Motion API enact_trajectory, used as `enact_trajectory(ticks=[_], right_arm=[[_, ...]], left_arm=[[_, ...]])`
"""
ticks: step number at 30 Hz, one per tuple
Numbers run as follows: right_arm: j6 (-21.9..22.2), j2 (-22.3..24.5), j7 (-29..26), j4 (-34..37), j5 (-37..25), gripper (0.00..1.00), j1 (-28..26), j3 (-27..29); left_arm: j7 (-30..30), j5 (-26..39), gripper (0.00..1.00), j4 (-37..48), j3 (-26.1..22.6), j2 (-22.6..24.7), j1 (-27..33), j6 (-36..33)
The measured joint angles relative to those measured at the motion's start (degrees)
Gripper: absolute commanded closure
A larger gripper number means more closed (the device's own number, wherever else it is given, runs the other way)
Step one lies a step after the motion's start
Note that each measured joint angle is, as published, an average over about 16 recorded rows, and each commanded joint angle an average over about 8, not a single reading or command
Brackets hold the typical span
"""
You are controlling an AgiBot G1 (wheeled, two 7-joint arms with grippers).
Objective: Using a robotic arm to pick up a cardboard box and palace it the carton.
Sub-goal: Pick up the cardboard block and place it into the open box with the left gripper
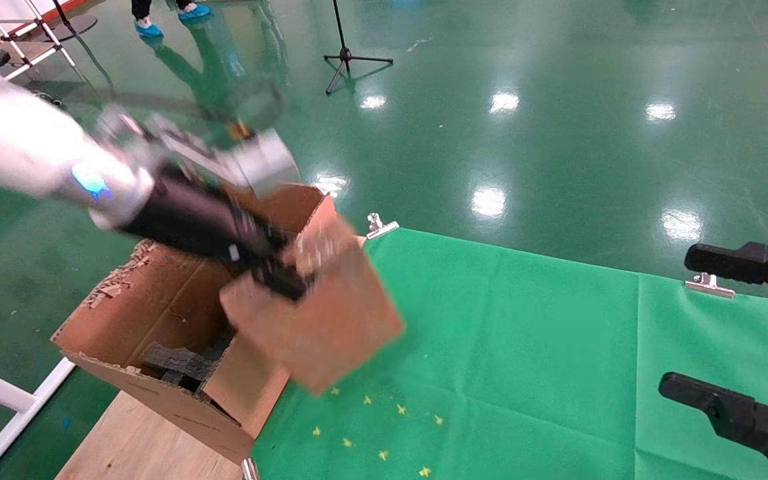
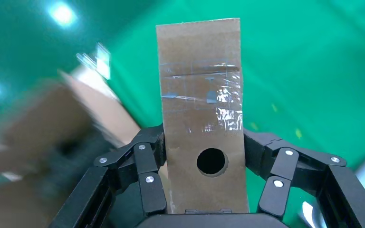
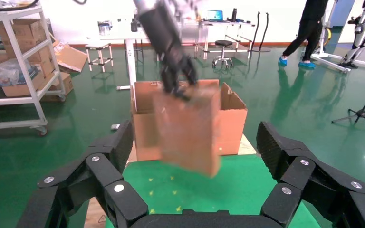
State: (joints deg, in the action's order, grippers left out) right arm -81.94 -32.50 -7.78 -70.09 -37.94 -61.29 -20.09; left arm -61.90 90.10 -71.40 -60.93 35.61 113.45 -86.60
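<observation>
Clamped on the cardboard box (image 1: 321, 320), the left gripper (image 1: 284, 277) of the white robotic arm (image 1: 17, 150) holds it in the air above the near end of the carton (image 1: 157, 313) and the edge of the green cloth (image 1: 524, 347). In the left wrist view the black fingers (image 2: 145, 164) press both broad sides of the box (image 2: 204, 142), whose face carries shiny tape and 1 round hole. The carton stands open at the left of the table, its flaps ragged, with black foam (image 1: 177, 363) inside. 2 metal clips (image 1: 379, 225) pin the cloth's far edge. At the far right the right gripper (image 1: 751, 337) hangs over the cloth with its fingers spread wide and nothing between them.
</observation>
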Motion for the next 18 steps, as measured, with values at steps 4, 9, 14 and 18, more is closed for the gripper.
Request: enact_trajectory(ticks=[4,9,14,18], right_arm=[[0.0,0.0,0.0,0.0,0.0,0.0,0.0,0.0],[0.0,0.0,0.0,0.0,0.0,0.0,0.0,0.0],[0.0,0.0,0.0,0.0,0.0,0.0,0.0,0.0],[0.0,0.0,0.0,0.0,0.0,0.0,0.0,0.0]], left_arm=[[5.9,0.7,1.0,5.0,2.0,-1.0,4.8,0.1],[14.0,4.2,1.0,13.5,3.0,-1.8,10.5,0.1],[21.9,9.0,1.0,23.3,2.3,-2.1,13.5,0.6],[26.8,12.0,1.0,31.6,1.2,-1.8,13.6,1.9]])
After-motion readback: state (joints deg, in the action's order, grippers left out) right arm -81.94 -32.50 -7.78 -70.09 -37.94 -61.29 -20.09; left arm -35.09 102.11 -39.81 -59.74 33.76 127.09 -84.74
